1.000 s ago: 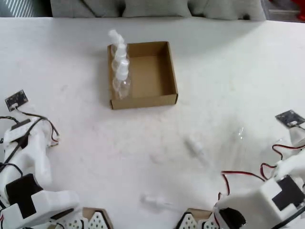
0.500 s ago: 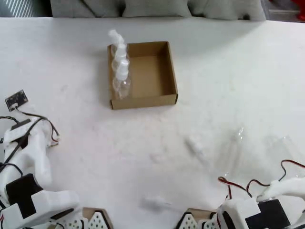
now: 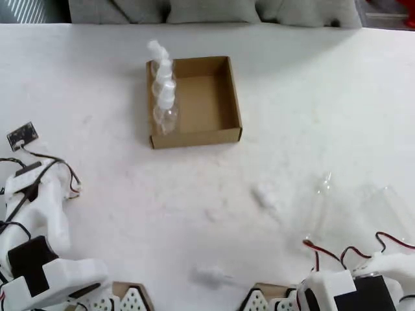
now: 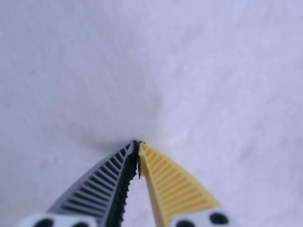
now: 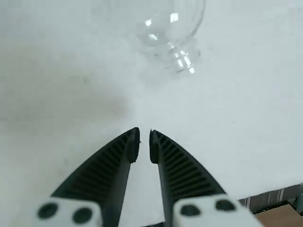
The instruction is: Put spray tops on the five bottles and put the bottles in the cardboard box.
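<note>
Bottle (image 5: 163, 26) uncovered | right arm (image 3: 353, 291) pulled back nearer | right fingers (image 5: 109, 170) slightly open, empty | left fingers (image 4: 165, 184) clenched

Right arm (image 3: 350, 293) pulled back, perhaps uncovering a bottle (image 3: 382, 201).

A white table (image 3: 311, 91) spreads under even light, with grey cushions (image 3: 207, 10) along its far edge.

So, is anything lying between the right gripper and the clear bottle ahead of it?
Nothing visible does. Just bare table lies between the right gripper and the clear bottle, whose neck faces the gripper.
</note>
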